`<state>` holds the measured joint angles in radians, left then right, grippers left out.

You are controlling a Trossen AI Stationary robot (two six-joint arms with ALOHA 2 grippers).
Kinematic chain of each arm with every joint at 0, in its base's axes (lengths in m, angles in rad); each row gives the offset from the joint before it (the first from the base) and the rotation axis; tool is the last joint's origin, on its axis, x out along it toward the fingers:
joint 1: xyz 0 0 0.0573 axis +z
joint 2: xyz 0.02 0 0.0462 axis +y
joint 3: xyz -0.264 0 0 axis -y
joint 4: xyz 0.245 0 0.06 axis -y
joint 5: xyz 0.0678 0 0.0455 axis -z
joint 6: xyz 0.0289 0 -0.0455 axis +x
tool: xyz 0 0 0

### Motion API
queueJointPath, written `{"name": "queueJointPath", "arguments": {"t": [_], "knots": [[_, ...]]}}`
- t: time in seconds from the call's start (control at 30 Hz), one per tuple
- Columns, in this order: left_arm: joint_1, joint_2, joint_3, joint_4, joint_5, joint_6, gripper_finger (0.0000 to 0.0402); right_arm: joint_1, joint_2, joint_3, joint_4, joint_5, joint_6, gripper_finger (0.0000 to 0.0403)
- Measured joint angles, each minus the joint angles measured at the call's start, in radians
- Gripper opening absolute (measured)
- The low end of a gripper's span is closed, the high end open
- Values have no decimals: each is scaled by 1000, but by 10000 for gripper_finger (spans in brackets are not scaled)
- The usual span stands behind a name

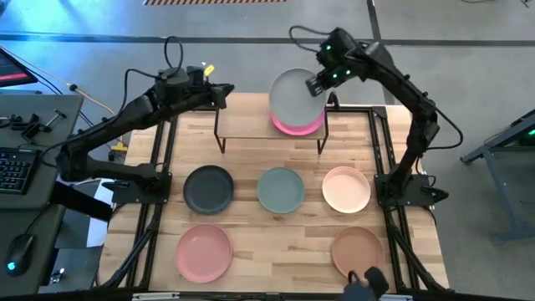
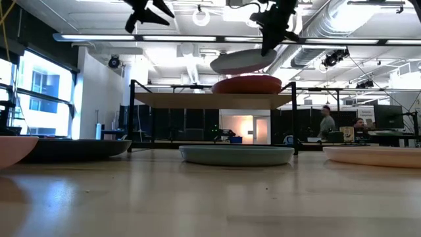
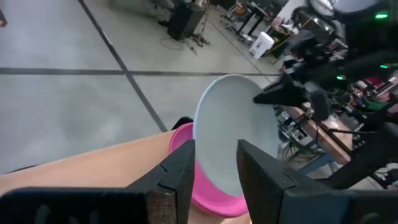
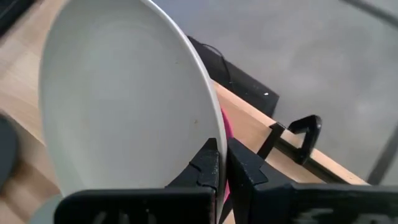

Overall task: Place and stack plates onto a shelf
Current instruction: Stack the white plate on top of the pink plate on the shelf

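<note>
My right gripper [image 1: 320, 84] is shut on the white-grey plate [image 1: 294, 94] and holds it just above the magenta plate [image 1: 298, 127]. The magenta plate lies on the right half of the shelf [image 1: 247, 125]. My left gripper [image 1: 224, 90] is open and empty, raised over the shelf's left end. On the table lie the charcoal plate [image 1: 209, 188], the sage green plate [image 1: 280, 189], the cream-peach plate [image 1: 345, 189], the light pink plate [image 1: 204, 252] and the terracotta plate [image 1: 357, 249]. The tan plate is out of view. My right gripper pinches the white-grey plate's rim [image 4: 208, 134] on its right side. One finger is on the upper face and one is underneath. The fingers come slanting down from the table's far right. The plate is lifted clear, a little tilted, with its held side higher [image 2: 240, 62].
The shelf's left half [image 2: 171, 100] is bare wood on thin black legs [image 1: 221, 142]. Black frame rails [image 1: 380, 150] run along both table sides. A small dark device [image 1: 365, 280] stands at the near edge by the terracotta plate. People show in the room behind [image 2: 325, 118].
</note>
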<state>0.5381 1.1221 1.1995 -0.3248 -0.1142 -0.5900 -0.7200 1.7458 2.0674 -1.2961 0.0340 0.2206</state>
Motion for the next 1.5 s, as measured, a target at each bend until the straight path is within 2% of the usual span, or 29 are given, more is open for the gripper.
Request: {"name": "queueJointPath", "arguments": {"t": [0.23, 0.9, 1.5], "knots": [[0, -10, 0, -2, 0, 0, 107, -79, 23, 0, -32, -120, -54, 0], [0, -10, 0, -22, 0, 0, 107, -66, 118, -1, -49, -149, -102, 0], [0, -10, 0, -23, 0, 0, 107, -49, 121, -1, -54, -140, -151, 1]]}}
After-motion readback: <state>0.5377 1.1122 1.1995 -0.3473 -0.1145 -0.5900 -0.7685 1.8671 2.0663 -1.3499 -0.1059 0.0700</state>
